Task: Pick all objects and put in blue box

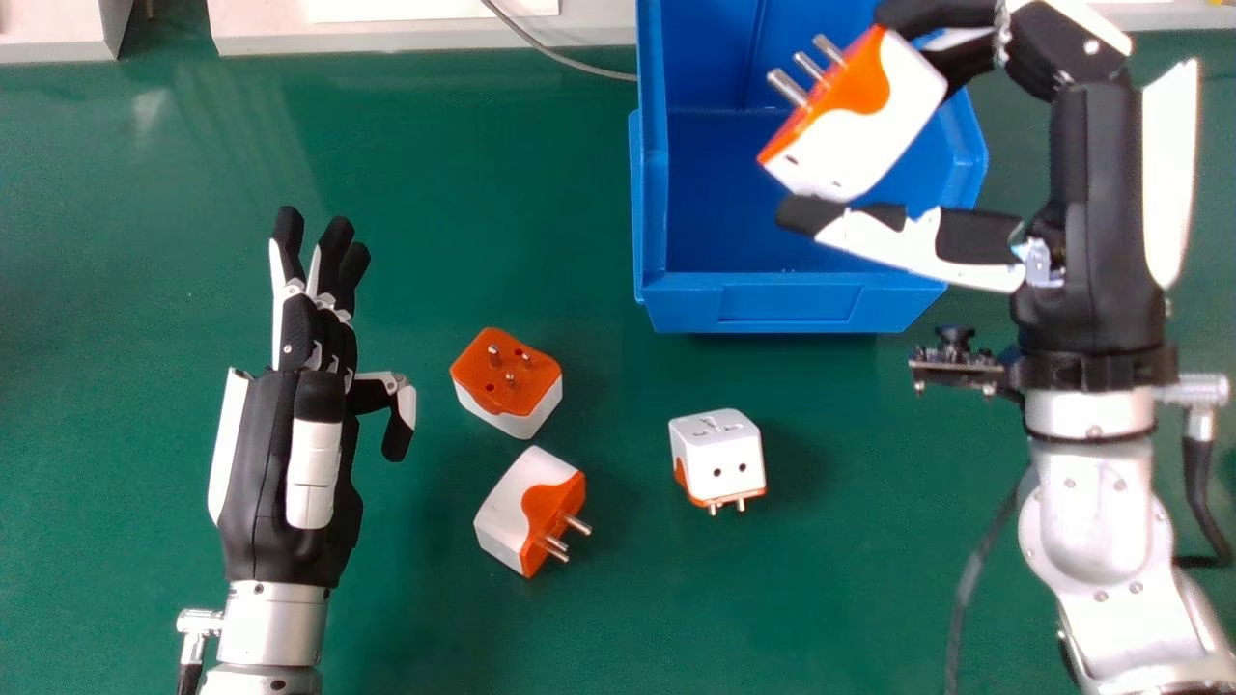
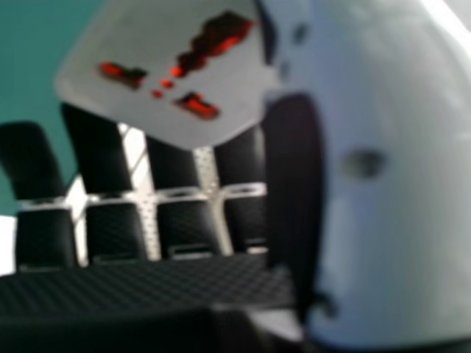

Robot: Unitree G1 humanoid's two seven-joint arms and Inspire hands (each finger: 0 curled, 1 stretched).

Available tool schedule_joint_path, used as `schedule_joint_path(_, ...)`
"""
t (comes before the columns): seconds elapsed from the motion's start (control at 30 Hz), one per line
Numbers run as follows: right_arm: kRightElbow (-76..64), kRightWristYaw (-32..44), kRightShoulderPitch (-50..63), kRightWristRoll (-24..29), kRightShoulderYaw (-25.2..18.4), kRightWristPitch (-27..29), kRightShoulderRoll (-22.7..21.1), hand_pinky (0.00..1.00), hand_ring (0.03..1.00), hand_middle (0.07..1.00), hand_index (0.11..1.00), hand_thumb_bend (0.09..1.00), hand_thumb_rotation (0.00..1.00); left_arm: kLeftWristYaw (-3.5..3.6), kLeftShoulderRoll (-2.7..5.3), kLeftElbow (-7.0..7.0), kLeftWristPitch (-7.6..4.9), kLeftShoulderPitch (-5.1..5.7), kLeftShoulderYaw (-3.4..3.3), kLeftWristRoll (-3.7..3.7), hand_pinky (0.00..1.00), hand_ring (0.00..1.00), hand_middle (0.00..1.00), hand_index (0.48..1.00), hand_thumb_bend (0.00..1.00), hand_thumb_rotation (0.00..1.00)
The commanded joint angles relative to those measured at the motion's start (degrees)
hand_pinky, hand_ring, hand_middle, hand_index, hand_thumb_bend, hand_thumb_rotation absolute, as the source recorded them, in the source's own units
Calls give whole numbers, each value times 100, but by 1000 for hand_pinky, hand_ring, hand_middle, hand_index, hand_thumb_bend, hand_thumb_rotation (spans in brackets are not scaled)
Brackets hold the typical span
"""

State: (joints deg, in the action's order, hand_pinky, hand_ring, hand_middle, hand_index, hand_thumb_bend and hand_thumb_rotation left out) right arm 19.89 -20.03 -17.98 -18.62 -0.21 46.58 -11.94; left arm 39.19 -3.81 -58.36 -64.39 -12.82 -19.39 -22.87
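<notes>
The right hand (image 1: 1096,174) clamped the adapter (image 1: 874,130) between fingers and thumb — likely light, rigid, slick — and its sides suited gripping.

Open table (image 1: 715,372) between white-topped adapter (image 1: 716,458) and blue box (image 1: 787,304), side walls (image 1: 653,193) obstructing
</notes>
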Motion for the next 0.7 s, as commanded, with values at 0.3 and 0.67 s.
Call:
schedule_joint_path(0.3, 1023, -154, -1434, -346, -107, -232, -209, 328, 422, 511, 515, 502, 0, -47, 38, -62, -69, -55, 30, 58, 0, 1000, 1000, 986, 1000, 909)
schedule_joint_path(0.67, 2804, -887, -2863, -971, 165, -615, -322, 318, 429, 511, 519, 498, 0, -107, 64, -71, -102, -65, 32, 89, 0, 1000, 1000, 985, 1000, 908)
